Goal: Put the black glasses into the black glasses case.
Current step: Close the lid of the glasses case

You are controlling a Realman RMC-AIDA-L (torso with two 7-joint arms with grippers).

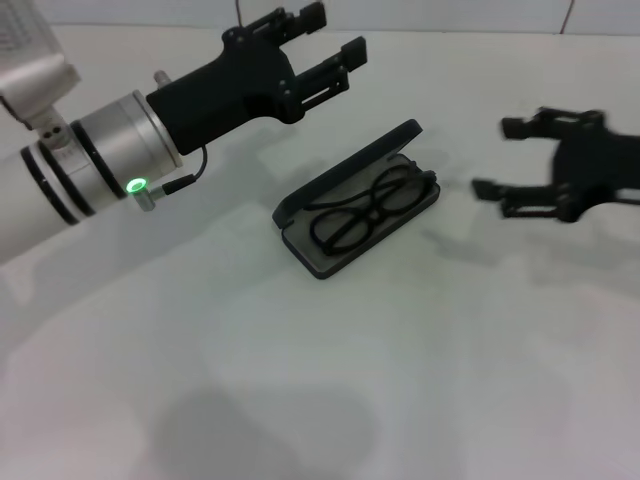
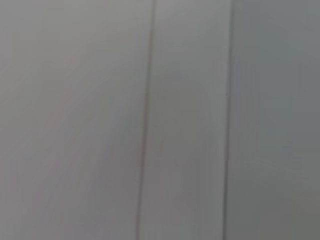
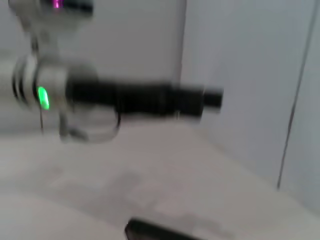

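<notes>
The black glasses lie inside the open black glasses case; both end effectors, left and right, spread wide.

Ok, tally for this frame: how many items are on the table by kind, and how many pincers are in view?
Black glasses: 1, lying inside the case
Black glasses case: 1, open
Pincers: 2, left pincer and right pincer, both open and empty
Total: 4

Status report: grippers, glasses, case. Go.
Left gripper open, raised behind the case. Right gripper open, off to the case's right, empty. Black glasses lying inside the black glasses case, lid open. Nothing in the way.
</notes>
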